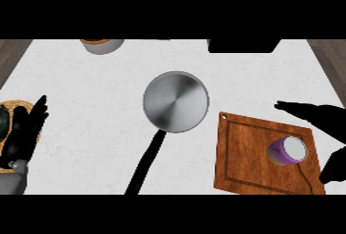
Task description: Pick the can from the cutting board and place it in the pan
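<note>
A purple can (289,151) with a pale lid stands on the right part of the wooden cutting board (246,157). My right hand (323,119) is just right of the can, fingers straight and spread above it, thumb low near the board's right edge, not touching the can. The steel pan (175,101) with a long black handle (145,162) lies to the left of the board, with nothing in it. My left hand (25,130) rests open at the left edge, fingers up.
A round woven mat (13,106) with a dark object lies under my left hand. A bowl (103,45) stands at the back left, and a black block (243,45) at the back right. White counter lies between pan and mat.
</note>
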Robot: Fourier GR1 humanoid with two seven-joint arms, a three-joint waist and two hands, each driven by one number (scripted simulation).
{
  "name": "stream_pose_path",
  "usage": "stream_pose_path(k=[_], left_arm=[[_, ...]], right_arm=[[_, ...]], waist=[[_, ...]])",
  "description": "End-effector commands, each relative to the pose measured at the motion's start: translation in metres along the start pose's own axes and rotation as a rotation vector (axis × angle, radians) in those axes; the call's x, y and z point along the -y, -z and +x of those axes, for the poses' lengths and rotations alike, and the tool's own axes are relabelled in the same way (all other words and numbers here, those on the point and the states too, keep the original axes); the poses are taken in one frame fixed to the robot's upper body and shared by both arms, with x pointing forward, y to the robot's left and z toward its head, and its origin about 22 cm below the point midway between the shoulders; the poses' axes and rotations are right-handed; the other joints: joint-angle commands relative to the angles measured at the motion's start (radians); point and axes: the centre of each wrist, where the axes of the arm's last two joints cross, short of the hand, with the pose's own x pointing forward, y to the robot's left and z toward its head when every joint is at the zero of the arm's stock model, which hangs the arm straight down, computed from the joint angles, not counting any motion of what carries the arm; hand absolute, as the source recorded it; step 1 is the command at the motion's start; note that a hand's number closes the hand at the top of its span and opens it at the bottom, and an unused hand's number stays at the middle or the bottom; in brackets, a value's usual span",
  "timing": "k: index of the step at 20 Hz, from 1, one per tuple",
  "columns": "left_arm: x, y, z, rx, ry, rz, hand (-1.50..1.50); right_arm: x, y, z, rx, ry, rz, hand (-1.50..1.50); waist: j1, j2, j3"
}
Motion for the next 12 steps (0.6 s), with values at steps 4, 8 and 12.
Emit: stream_pose_path(k=[4,8,12], left_arm=[[0.009,-0.009,0.01,-0.001,0.005,-0.009,0.0],[-0.003,0.002,-0.005,0.007,-0.015,-0.016,0.0],[0.006,0.01,-0.007,0.001,0.003,0.019,0.0]], right_arm=[[-0.014,0.006,-0.016,-0.016,-0.028,0.053,-1.5],[-0.025,0.013,-0.008,0.009,-0.033,0.037,-1.5],[-0.032,0.018,-0.001,-0.008,-0.021,0.029,-1.5]], waist=[[0.001,0.0,0.0],[-0.001,0.0,0.0],[-0.004,0.0,0.0]])
